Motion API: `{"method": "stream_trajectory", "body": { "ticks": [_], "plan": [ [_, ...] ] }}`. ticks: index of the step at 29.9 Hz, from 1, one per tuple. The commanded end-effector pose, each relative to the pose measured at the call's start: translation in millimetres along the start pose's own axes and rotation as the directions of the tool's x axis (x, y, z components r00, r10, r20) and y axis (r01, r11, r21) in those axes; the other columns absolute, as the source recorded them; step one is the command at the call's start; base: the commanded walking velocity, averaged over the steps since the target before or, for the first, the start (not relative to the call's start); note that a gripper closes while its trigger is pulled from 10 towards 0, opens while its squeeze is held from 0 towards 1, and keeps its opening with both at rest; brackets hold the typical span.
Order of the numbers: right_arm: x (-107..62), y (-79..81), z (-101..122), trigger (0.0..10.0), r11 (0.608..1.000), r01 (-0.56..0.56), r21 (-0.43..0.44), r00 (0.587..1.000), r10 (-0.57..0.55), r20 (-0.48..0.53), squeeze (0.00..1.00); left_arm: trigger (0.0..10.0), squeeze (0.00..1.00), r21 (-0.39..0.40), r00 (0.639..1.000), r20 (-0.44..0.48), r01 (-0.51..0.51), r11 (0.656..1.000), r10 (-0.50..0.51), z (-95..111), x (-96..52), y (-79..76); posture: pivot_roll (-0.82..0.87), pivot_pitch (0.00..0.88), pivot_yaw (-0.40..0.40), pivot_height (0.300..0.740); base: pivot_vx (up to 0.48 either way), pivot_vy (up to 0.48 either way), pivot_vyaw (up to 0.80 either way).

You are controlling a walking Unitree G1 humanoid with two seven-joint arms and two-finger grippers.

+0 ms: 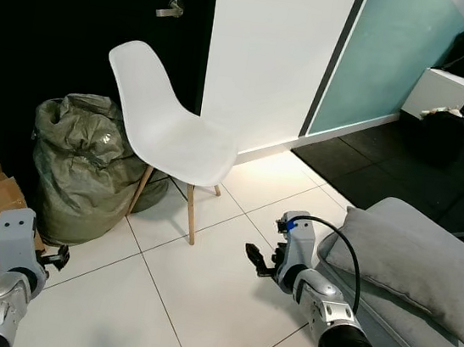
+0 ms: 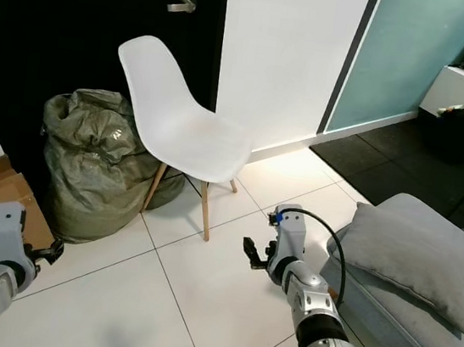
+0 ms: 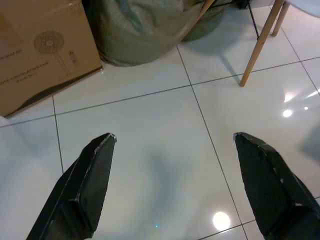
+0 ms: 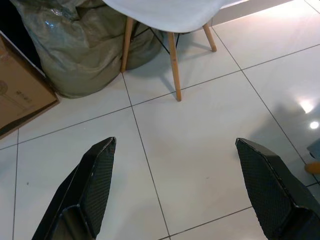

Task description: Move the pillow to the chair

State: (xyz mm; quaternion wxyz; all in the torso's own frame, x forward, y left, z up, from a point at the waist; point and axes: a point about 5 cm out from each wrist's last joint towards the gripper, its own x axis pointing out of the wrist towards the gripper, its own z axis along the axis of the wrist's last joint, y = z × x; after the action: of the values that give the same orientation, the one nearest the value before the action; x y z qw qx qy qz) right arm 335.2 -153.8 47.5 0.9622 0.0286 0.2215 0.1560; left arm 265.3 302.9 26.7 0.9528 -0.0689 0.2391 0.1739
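The right gripper (image 1: 257, 258) is nearest, fingers spread wide and holding nothing, like the left gripper (image 3: 172, 187). The gray pillow (image 1: 413, 257) lies on a gray seat (image 1: 428, 341) to the right. Turn right, grab its thick edge firmly, then carry it left to the white chair (image 1: 170, 127).

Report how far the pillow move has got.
Nothing is done yet: the grey pillow lies on the grey seat at the robot's right, and the white chair has nothing on it. Both the left gripper and right gripper are open over floor tiles. Grasping, carrying and placing remain.
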Motion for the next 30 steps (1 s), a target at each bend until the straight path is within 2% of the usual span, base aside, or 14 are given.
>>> {"method": "stream_trajectory", "body": {
  "ticks": [1, 10, 12, 16, 21, 26, 27, 30],
  "plan": [
    [-1.5, -1.6, -2, 10.0, 1.0, 0.002, -0.006, 1.0, -0.002, -0.01, 0.0, 10.0, 0.0, 0.01, 1.0, -0.012, -0.006, 1.0, 0.006, -2, 0.2, 4.7, -0.14, 0.0, -0.069, 0.74, 0.0, 0.0, 0.0],
    [-2.4, -2.9, -2, 10.0, 1.0, 0.006, -0.005, 1.0, -0.006, -0.009, 0.0, 10.0, 0.0, 0.004, 0.998, -0.064, -0.013, 1.0, 0.014, -9, 1.7, 10.1, -0.15, 0.0, -0.066, 0.74, 0.0, 0.0, 0.0],
    [-2.5, -2.9, -2, 10.0, 1.0, 0.008, -0.002, 1.0, -0.008, -0.007, 0.0, 10.0, 0.0, 0.04, 0.997, -0.079, -0.013, 0.999, 0.016, -11, 2.4, 11.7, -0.15, 0.0, -0.066, 0.74, 0.0, 0.0, 0.0],
    [-3.0, -4.2, -2, 10.0, 1.0, 0.012, 0.002, 1.0, -0.012, -0.006, 0.0, 10.0, 0.0, 0.011, 0.999, -0.029, 0.012, 1.0, -0.012, -3, 3.8, 2.9, -0.14, 0.004, -0.071, 0.74, 0.0, 0.0, 0.0],
    [-2.9, -4.0, -1, 10.0, 1.0, 0.01, 0.001, 1.0, -0.01, -0.006, 0.0, 10.0, 0.0, 0.013, 0.999, -0.052, 0.017, 1.0, -0.016, -13, 3.7, -0.7, -0.15, 0.005, -0.071, 0.74, 0.0, 0.0, 0.0],
    [-2.8, -3.6, -1, 10.0, 1.0, 0.01, 0.0, 1.0, -0.01, -0.006, 0.0, 10.0, 0.0, 0.042, 0.997, -0.071, 0.008, 0.999, -0.005, -17, 3.2, 0.4, -0.15, 0.004, -0.071, 0.74, 0.0, 0.0, 0.0],
    [-2.9, -3.8, -1, 10.0, 1.0, 0.011, 0.001, 1.0, -0.011, -0.005, 0.0, 10.0, 0.0, 0.047, 0.999, -0.045, 0.001, 0.999, 0.001, -10, 4.4, 3.3, -0.14, 0.005, -0.072, 0.74, 0.0, 0.0, 0.0],
    [-2.8, -3.7, -1, 10.0, 1.0, 0.011, 0.004, 1.0, -0.011, -0.005, 0.0, 10.0, 0.0, 0.036, 0.999, -0.036, -0.015, 0.999, 0.016, -7, 4.6, 8.0, -0.14, 0.005, -0.071, 0.74, 0.0, 0.0, 0.0]
  ]
}}
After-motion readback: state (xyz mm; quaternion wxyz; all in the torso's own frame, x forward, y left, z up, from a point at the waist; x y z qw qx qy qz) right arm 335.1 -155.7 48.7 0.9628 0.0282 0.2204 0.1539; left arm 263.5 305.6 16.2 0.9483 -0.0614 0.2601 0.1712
